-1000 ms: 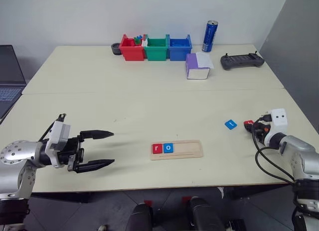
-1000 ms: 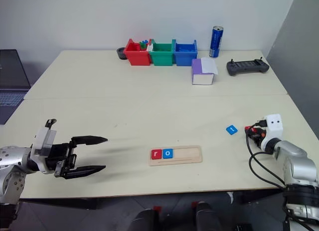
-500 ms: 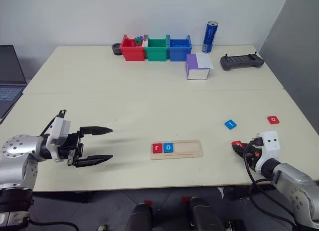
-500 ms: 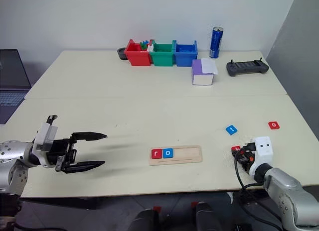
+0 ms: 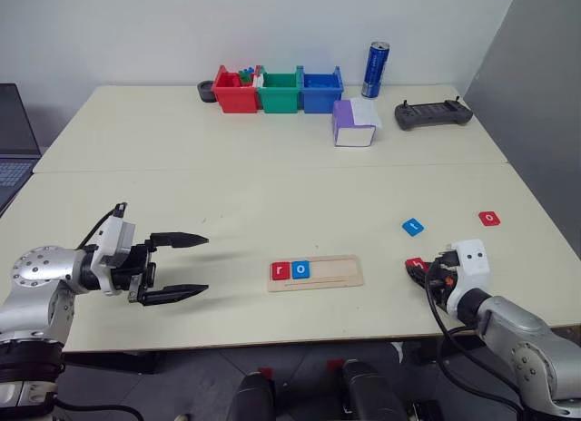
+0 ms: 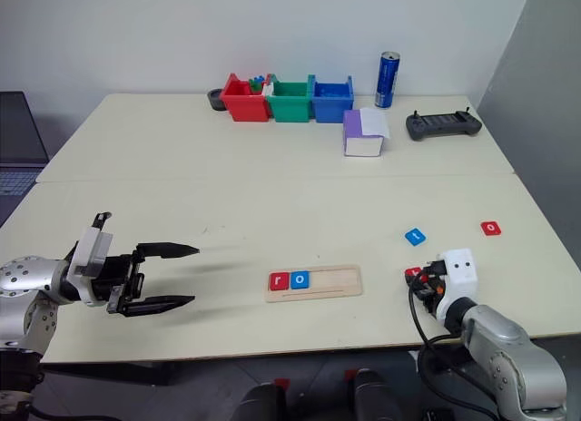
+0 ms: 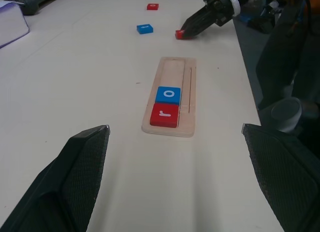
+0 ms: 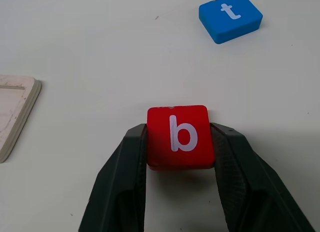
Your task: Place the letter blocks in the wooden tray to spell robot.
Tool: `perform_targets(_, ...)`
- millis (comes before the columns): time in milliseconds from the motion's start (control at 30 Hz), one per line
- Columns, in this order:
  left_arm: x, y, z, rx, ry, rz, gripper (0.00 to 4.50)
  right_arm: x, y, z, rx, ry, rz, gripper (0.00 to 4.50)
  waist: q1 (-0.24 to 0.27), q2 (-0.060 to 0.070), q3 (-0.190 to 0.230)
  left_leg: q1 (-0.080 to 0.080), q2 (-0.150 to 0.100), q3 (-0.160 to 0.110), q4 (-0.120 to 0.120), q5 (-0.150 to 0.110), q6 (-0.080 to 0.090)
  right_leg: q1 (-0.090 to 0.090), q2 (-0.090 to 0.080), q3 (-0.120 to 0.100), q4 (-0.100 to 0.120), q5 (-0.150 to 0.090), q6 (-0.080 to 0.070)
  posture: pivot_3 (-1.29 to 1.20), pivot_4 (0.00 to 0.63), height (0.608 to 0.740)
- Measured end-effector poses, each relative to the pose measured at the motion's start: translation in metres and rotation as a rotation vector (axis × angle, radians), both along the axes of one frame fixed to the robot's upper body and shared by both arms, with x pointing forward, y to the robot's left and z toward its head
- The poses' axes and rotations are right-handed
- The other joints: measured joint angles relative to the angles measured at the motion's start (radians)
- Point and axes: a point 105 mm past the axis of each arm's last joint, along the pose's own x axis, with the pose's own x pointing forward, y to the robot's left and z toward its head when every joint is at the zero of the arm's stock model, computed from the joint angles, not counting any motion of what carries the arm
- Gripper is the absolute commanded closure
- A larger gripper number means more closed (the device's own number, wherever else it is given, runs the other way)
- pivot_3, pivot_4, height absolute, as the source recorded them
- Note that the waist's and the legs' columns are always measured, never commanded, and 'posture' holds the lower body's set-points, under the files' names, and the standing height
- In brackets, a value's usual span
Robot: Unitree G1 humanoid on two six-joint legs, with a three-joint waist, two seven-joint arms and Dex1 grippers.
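The wooden tray lies near the table's front edge with a red r block and a blue o block at its left end. To its right, my right gripper is shut on a red b block, low over the table. A blue t block and a red o block lie farther back on the right. My left gripper hovers open and empty left of the tray, pointing at it.
Red, green and blue bins line the far edge, with a blue can, a purple-and-white box and a black controller to their right. A laptop sits at far left.
My right gripper has carried the red b block from the far right toward me and toward the tray, uncovering the red o block. The left gripper has stayed put. The camera shifted slightly.
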Motion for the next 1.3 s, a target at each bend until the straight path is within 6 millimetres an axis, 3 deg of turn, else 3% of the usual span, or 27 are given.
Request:
perform_targets(167,0.0,0.001,0.0,0.004,-0.002,0.0,0.0,-0.001,0.008,0.002,0.003,0.011,0.047,0.04,0.0,-0.005,-0.003,-0.001,0.0,0.0,0.0,0.0,0.0,0.0,0.0,0.001,-0.001,0.0,0.0,0.0,0.15,0.74)
perform_targets(333,-0.001,0.002,0.001,0.014,-0.003,0.002,0.0,-0.002,0.005,0.013,-0.043,0.027,0.141,0.04,0.004,0.0,0.0,-0.003,-0.001,0.0,0.0,0.0,0.0,-0.002,-0.001,0.001,-0.001,0.0,0.0,0.0,0.15,0.74)
perform_targets(567,0.0,0.002,0.002,0.015,0.0,0.002,0.0,0.011,-0.019,0.052,-0.225,-0.057,0.384,0.04,0.006,0.001,0.0,-0.004,-0.002,0.0,-0.001,0.0,0.0,-0.002,0.0,0.001,-0.002,-0.001,-0.002,0.0,0.15,0.74)
perform_targets(800,-0.001,0.002,0.002,0.013,0.007,0.007,0.0,0.013,-0.03,0.043,-0.281,-0.005,0.787,0.04,0.004,0.001,0.001,-0.004,-0.001,0.0,0.0,0.0,0.0,-0.002,0.0,0.001,-0.002,-0.001,-0.002,0.0,0.15,0.74)
perform_targets(933,-0.002,0.001,0.004,0.013,0.01,0.004,0.0,0.027,-0.027,0.053,-0.356,-0.021,0.996,0.04,-0.004,0.003,0.002,-0.004,-0.002,0.001,0.0,0.0,0.0,-0.002,0.0,0.001,-0.001,-0.001,-0.001,0.0,0.15,0.74)
perform_targets(1033,-0.002,-0.001,0.006,0.017,0.003,-0.002,0.0,0.03,-0.03,0.048,-0.435,0.028,1.137,0.04,-0.003,0.004,0.002,-0.004,-0.001,0.001,0.0,0.0,0.0,-0.003,0.0,0.001,0.0,-0.001,-0.002,0.0,0.15,0.74)
perform_targets(1233,-0.008,-0.003,0.006,0.017,0.015,-0.006,0.0,0.04,-0.044,0.023,-0.53,0.081,1.216,0.04,0.002,0.004,0.003,-0.005,-0.002,0.001,0.0,0.0,0.0,-0.003,0.0,0.001,0.0,-0.001,-0.001,0.0,0.15,0.74)
perform_targets(1300,-0.009,-0.003,0.007,0.015,0.013,0.0,0.0,0.043,-0.043,0.023,-0.553,0.057,1.234,0.04,0.002,0.005,0.003,-0.004,-0.002,0.001,0.0,0.0,0.0,-0.003,0.0,0.001,0.0,-0.001,-0.001,0.0,0.15,0.74)
